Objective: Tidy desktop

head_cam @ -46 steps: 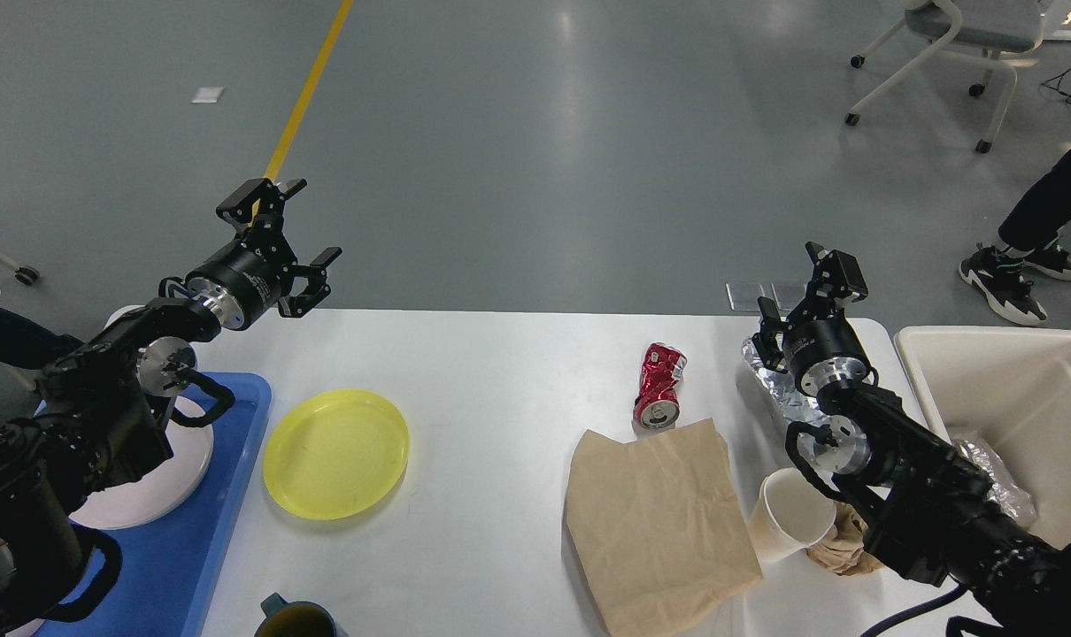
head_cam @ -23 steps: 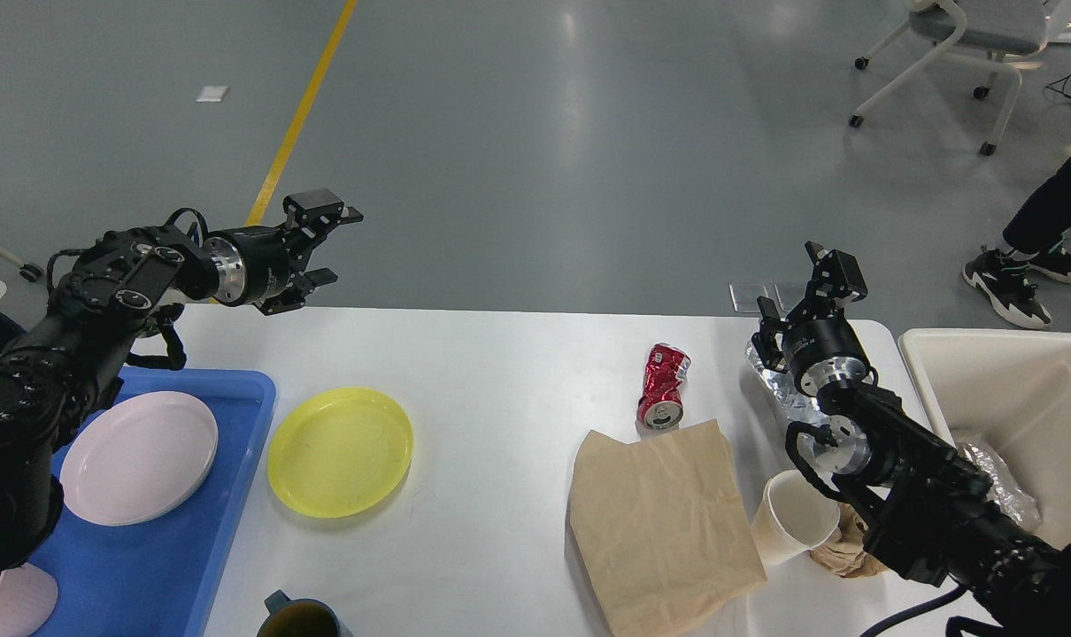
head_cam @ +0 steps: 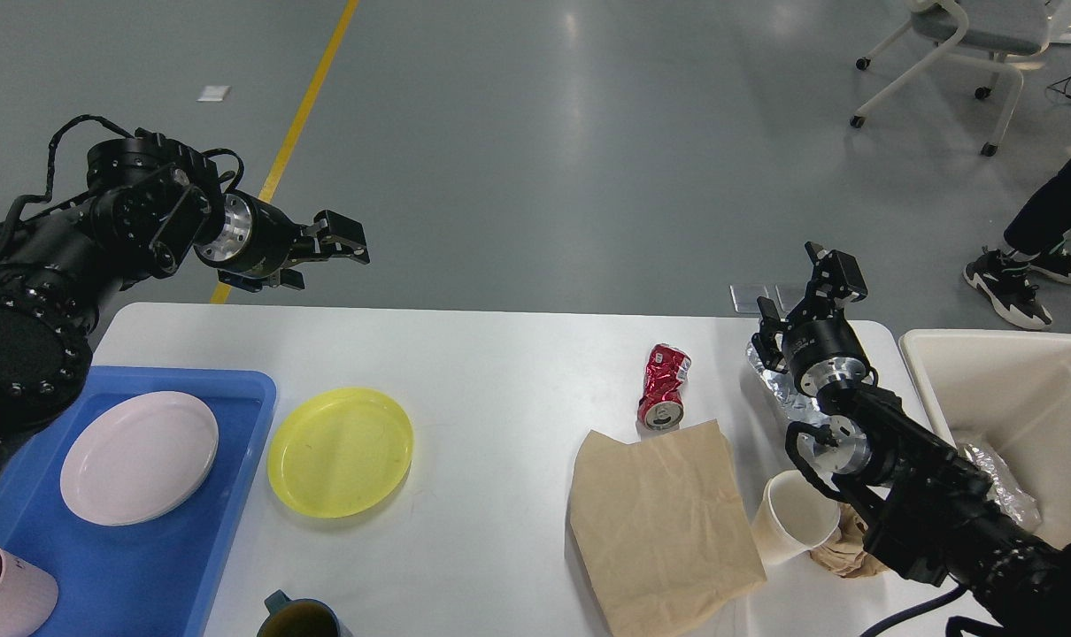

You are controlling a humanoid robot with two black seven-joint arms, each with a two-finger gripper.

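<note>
So here's where I'm at: the desktop (head_cam: 500, 372) is spread out below and in front of both arms, and what matters for the next grab is which piece of clutter sits nearer which arm. My left gripper (head_cam: 336, 252) is hanging up in the air past the far left corner of the table, pointing right, and it's holding nothing; I'm seeing it nearly side-on, so I honestly can't tell how wide the jaws are. The yellow plate (head_cam: 340, 452) lies below it and toward me, just beside the blue tray (head_cam: 235, 495) that already has a pale plate (head_cam: 139, 457) in it, so my guess is the left arm takes that one. It's round, so no long axis to worry about, just come down on the rim. My right gripper (head_cam: 805, 296) sits over the far right corner with its jaws apart and empty, right above a crumpled foil piece (head_cam: 770, 376). The crushed red can (head_cam: 662, 386) is off to its left, long axis running roughly away from me, and the cream bin (head_cam: 1013, 389) is on its right. The brown paper bag (head_cam: 664, 518) and the paper cup (head_cam: 794, 526) are nearer me, close by the right forearm.
</note>
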